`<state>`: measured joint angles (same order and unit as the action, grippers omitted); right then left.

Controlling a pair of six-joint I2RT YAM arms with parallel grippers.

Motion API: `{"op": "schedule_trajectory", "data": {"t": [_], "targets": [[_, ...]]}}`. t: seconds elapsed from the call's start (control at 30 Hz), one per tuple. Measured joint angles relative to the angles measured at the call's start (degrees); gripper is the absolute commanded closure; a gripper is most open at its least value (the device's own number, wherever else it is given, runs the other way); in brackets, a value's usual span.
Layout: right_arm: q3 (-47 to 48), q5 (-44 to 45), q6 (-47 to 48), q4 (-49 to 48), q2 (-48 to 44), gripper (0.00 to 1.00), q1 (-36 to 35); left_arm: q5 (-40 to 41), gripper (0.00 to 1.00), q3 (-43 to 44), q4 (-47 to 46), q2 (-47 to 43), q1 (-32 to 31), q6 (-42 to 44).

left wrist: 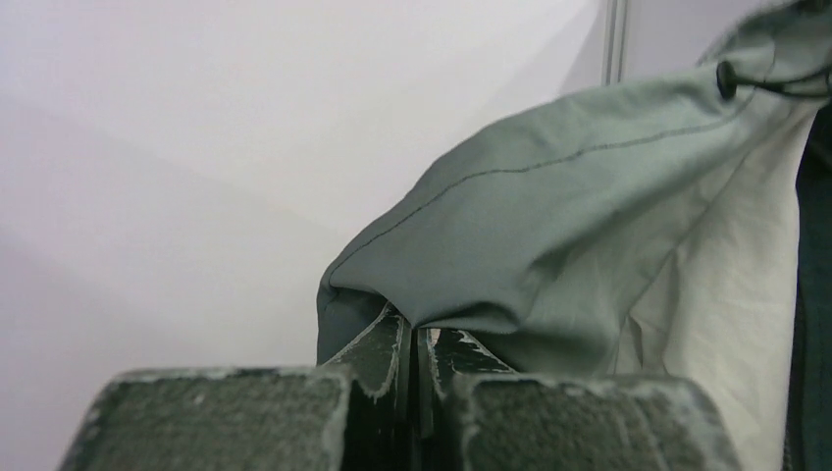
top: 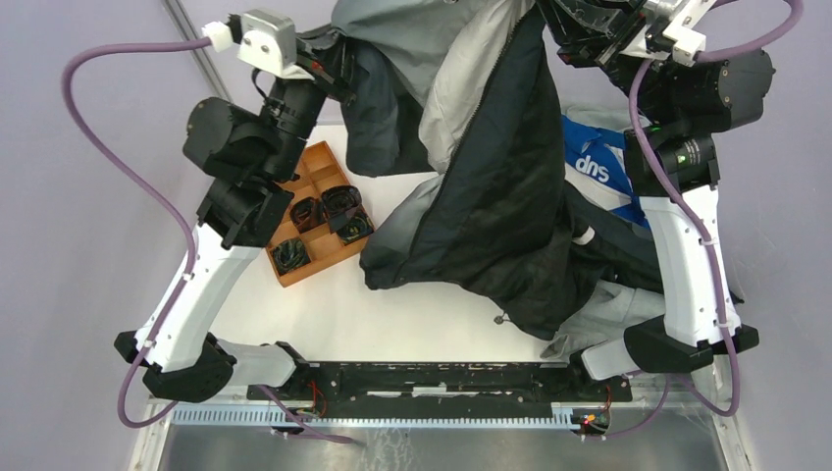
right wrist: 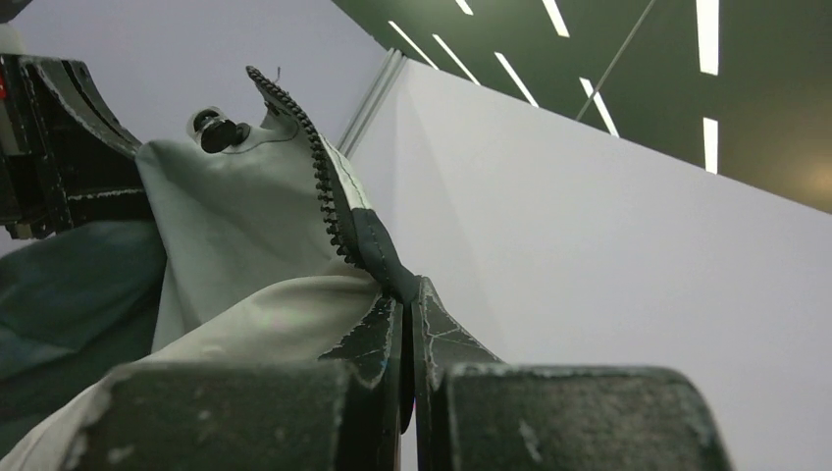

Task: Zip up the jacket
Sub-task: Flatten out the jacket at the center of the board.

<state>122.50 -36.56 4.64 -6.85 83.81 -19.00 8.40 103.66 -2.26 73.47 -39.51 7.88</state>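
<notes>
Across the top of the overhead view, the large hooded jacket point(top: 491, 186), pale grey at the collar and fading to charcoal-black at the hem, hangs between the two raised arms. Its lower part drapes onto the white table point(top: 412, 324) at centre frame.

At upper left, the left gripper point(left wrist: 414, 343) has its jaws pressed together on a fold of the grey-green fabric; a stitched seam runs up to the right from the fold.

At upper right, the right gripper point(right wrist: 405, 314) is clamped on the jacket's front edge, right at the dark zipper teeth point(right wrist: 322, 172). The teeth rise from the grip as a free, unjoined row (a black cord toggle point(right wrist: 218, 130) sits just left of them).

Left of the draped cloth lies an orange compartment tray point(top: 316, 169) with dark items inside. A blue-and-white garment with white lettering point(top: 597, 162) shows at the jacket's right edge.
</notes>
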Motion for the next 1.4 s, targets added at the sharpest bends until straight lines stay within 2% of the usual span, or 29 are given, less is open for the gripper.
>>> {"op": "schedule_trajectory", "data": {"t": [0.2, 0.4, 0.53, 0.7, 0.83, 1.0, 1.2, 1.27, 1.4], "targets": [[0.1, 0.1, -1.7, -2.8, 0.1, 1.00, 0.0, -0.5, 0.98, 8.7, 0.5, 2.3, -0.1, 3.0], [-0.1, -0.5, -10.3, -7.8, 1.8, 1.00, -0.4, 0.3, 0.98, 13.7, 0.5, 4.0, -0.1, 7.2], [-0.1, -0.3, -13.0, -8.4, 4.8, 1.00, -3.1, 3.1, 0.98, 16.6, 0.9, 5.6, -0.1, 10.7], [-4.0, -0.2, -9.7, -3.9, 6.8, 1.00, -10.0, 7.6, 0.98, 17.6, 2.8, 6.3, -0.1, 15.1], [-9.3, -0.1, -6.0, -0.6, 6.1, 1.00, -12.6, 12.3, 0.98, 9.9, 4.1, 3.0, 0.0, 17.5], [-24.0, 4.7, 1.0, 4.9, 0.9, 0.98, -12.4, 16.3, 0.98, -6.2, 7.3, -3.0, 1.8, 17.0], [-44.5, 12.4, 7.3, 9.3, -5.8, 0.88, -12.4, 14.1, 0.97, -22.3, 12.8, -4.7, 10.1, 8.4], [-50.6, 14.1, 8.2, 10.5, -6.9, 0.78, -12.4, 12.3, 0.87, -26.5, 15.3, -4.0, 13.0, 4.5], [-59.5, 14.4, 10.9, 15.9, -6.9, 0.52, -12.1, 9.5, 0.44, -30.3, 20.8, -0.4, 16.5, -2.0]]}}
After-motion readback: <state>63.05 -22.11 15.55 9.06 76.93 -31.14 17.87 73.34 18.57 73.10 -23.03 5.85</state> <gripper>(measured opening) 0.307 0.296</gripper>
